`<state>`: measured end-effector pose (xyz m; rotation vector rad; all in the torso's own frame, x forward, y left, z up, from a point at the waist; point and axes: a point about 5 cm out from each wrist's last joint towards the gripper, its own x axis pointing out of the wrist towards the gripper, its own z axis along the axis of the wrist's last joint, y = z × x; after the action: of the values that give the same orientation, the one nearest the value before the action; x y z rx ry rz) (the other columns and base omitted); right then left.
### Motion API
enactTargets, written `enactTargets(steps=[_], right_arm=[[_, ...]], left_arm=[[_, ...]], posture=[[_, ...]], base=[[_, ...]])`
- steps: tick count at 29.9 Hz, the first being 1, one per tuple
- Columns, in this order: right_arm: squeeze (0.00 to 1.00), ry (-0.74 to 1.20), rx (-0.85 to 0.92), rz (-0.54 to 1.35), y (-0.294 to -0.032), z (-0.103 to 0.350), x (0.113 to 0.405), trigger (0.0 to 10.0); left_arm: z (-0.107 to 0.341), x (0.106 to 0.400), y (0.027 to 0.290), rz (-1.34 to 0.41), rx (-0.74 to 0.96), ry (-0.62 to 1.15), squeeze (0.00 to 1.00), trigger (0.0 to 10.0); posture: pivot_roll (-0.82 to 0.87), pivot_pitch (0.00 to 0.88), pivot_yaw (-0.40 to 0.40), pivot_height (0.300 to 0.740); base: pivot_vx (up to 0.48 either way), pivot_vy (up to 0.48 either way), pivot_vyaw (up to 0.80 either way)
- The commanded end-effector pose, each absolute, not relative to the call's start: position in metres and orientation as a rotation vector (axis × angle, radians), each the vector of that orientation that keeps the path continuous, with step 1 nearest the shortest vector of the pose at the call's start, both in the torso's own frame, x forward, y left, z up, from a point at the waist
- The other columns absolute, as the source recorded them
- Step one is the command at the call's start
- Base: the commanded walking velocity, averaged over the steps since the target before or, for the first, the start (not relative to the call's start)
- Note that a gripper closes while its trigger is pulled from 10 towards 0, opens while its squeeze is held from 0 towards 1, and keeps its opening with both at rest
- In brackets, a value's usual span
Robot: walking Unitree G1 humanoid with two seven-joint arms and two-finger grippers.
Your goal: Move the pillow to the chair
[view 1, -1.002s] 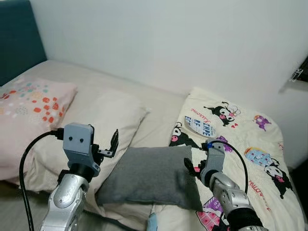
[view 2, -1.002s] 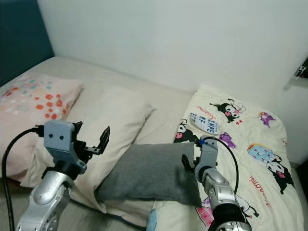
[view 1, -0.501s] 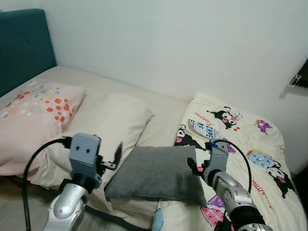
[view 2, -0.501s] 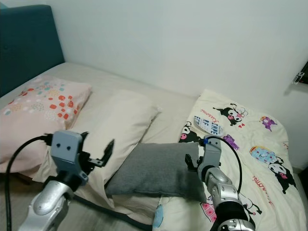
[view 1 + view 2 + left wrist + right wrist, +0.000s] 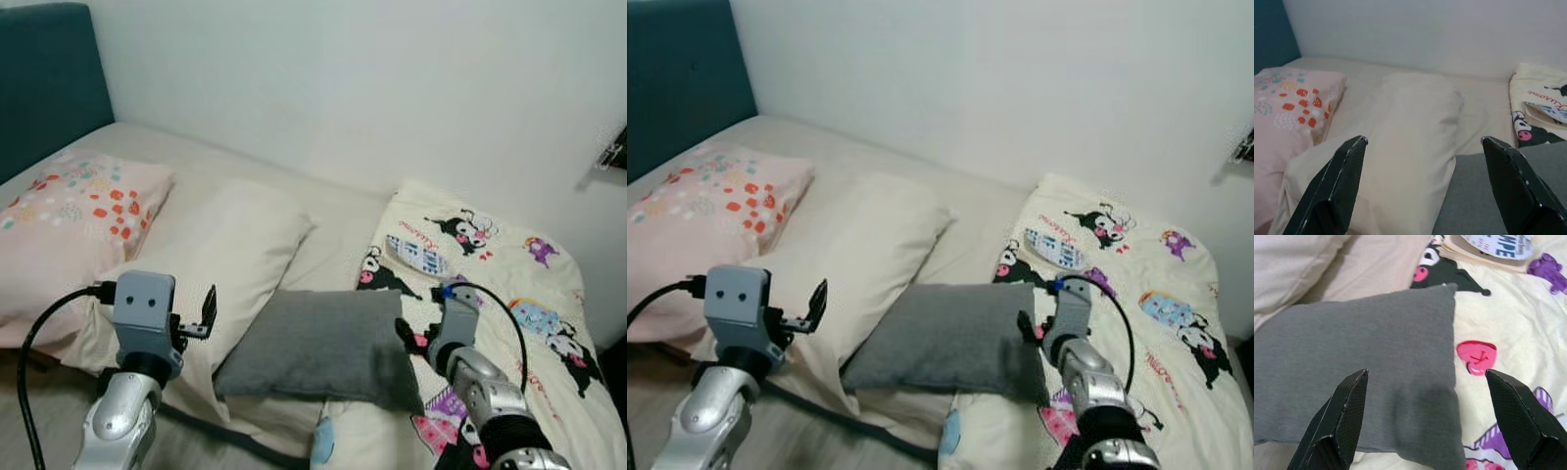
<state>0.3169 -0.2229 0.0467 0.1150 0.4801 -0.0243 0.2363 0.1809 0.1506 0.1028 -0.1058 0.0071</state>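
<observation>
A small grey pillow (image 5: 318, 343) lies flat on the bed, partly on the corner of a large cream pillow (image 5: 230, 245). My left gripper (image 5: 201, 315) hovers open over the cream pillow, to the left of the grey one, with nothing between its fingers (image 5: 1347, 181). My right gripper (image 5: 409, 338) is open at the grey pillow's right edge, low above it. In the right wrist view the grey pillow (image 5: 1366, 362) spreads under the gap between the fingers (image 5: 1342, 421), and neither finger grips it.
A pink dotted pillow (image 5: 69, 220) lies at the far left below a teal headboard (image 5: 44, 78). A cartoon-print blanket (image 5: 490, 264) covers the bed's right side. A white wall (image 5: 343, 88) backs the bed. A dark frame (image 5: 225, 441) and a blue patch of the blanket's print show at the bed's near edge.
The head camera has shifted a little. My left gripper has drawn back to the left, away from the grey pillow. The right gripper stays at the pillow's right edge.
</observation>
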Motion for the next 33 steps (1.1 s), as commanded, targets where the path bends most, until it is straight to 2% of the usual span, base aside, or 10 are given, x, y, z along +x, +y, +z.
enactTargets(steps=[1, 14, 18, 26, 29, 33], right_arm=[[0.0, 0.48, 0.122, -0.052, -0.231, 0.046, 0.315, 10.0], [0.0, 0.407, 0.18, -0.044, -0.237, 0.057, 0.323, 10.0], [0.0, 0.355, 0.212, -0.056, -0.245, 0.066, 0.327, 10.0], [0.0, 0.329, 0.208, -0.103, -0.261, 0.072, 0.327, 10.0], [0.0, 0.374, 0.171, -0.15, -0.269, 0.065, 0.322, 10.0], [0.0, 0.444, 0.178, -0.142, -0.264, 0.052, 0.317, 10.0]], left_arm=[[0.149, 0.237, 0.18, 0.006, 0.1, -0.096, 0.0, 10.0], [0.152, 0.238, 0.184, 0.031, 0.107, -0.112, 0.0, 10.0], [0.152, 0.238, 0.185, 0.029, 0.109, -0.114, 0.0, 10.0], [0.153, 0.238, 0.185, 0.026, 0.11, -0.119, 0.0, 10.0], [0.154, 0.237, 0.185, 0.024, 0.113, -0.119, 0.0, 10.0], [0.155, 0.236, 0.186, 0.023, 0.118, -0.121, 0.0, 10.0]], posture=[[0.07, 0.0, -0.129, 0.635], [0.07, 0.0, -0.128, 0.575], [0.08, 0.0, -0.126, 0.555], [0.08, 0.0, -0.12, 0.541], [0.08, 0.0, -0.117, 0.541], [0.08, 0.0, -0.114, 0.541]], base=[[0.0, 0.0, 0.0], [0.0, 0.0, 0.0], [0.0, 0.0, 0.0], [0.0, 0.0, 0.0], [0.0, 0.0, 0.0], [0.0, 0.0, 0.0]])
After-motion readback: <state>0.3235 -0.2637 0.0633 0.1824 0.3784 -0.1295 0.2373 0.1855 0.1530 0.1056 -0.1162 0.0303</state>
